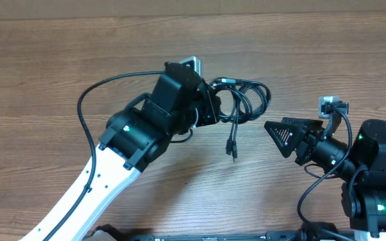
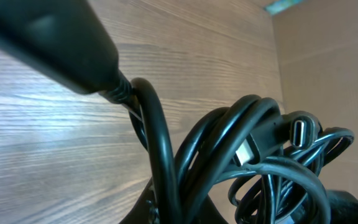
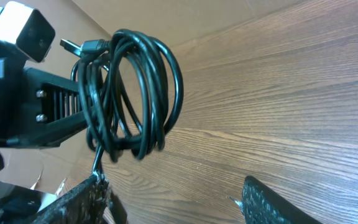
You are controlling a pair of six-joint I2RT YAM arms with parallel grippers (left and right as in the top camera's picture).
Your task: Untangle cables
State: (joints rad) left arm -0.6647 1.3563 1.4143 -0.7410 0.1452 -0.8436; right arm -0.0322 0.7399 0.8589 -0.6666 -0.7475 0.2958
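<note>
Clamping cables (image 2: 163, 149), left end effector (image 1: 214, 107) raised

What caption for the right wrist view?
Left gripper holds coiled thin black cables over wood-grain table; right gripper open, facing them.

left fingers (image 1: 211, 109) clamped shut, right fingers (image 1: 284, 134) apart, facing left

The brown wood-grain laminate counter (image 1: 300, 60) spans the overhead view, its grain running side to side. A plain tan panel (image 1: 179, 8) borders the far edge. The bundle of thin black cables (image 1: 243, 100) hangs above the surface rather than resting on it.
</note>
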